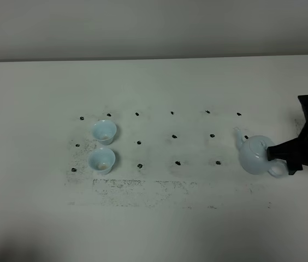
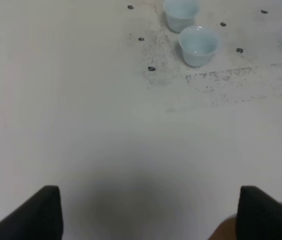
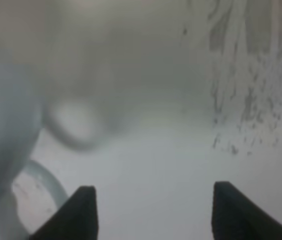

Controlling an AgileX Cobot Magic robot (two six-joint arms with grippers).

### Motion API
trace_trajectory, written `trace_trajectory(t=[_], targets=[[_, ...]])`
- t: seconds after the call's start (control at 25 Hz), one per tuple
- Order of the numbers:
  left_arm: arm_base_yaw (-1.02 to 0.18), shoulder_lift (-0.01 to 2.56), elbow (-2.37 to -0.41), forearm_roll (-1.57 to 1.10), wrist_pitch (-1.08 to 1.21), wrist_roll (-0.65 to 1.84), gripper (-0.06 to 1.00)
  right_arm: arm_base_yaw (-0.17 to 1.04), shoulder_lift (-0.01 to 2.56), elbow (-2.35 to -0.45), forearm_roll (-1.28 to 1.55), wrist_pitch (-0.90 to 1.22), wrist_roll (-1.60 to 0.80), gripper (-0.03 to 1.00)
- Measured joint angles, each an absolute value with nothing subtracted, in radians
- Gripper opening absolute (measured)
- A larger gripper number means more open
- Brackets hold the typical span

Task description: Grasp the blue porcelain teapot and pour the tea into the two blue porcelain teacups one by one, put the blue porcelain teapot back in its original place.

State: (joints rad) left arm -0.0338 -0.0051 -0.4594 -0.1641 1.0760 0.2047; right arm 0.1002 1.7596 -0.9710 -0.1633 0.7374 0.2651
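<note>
The blue porcelain teapot (image 1: 255,157) stands upright at the right side of the white counter (image 1: 154,229), well apart from the two cups at the left, where the far teacup (image 1: 105,131) and the near teacup (image 1: 102,160) stand just beside each other. The right end effector (image 3: 151,212) is close to the teapot's handle and partly cut off by the picture edge. Its fingers are apart with only counter between them, and the teapot is very blurred in its wrist view. The left end effector (image 2: 150,212) is also spread apart and holds nothing; only its tips show.
</note>
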Motion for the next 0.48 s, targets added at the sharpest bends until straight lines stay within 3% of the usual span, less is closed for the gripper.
trace_trajectory(t=[0.48], targets=[[-0.034, -0.005, -0.459, -0.164, 1.076, 0.206, 0.68, 0.108, 1.721, -0.971, -0.064, 0.798, 0.149, 0.43]])
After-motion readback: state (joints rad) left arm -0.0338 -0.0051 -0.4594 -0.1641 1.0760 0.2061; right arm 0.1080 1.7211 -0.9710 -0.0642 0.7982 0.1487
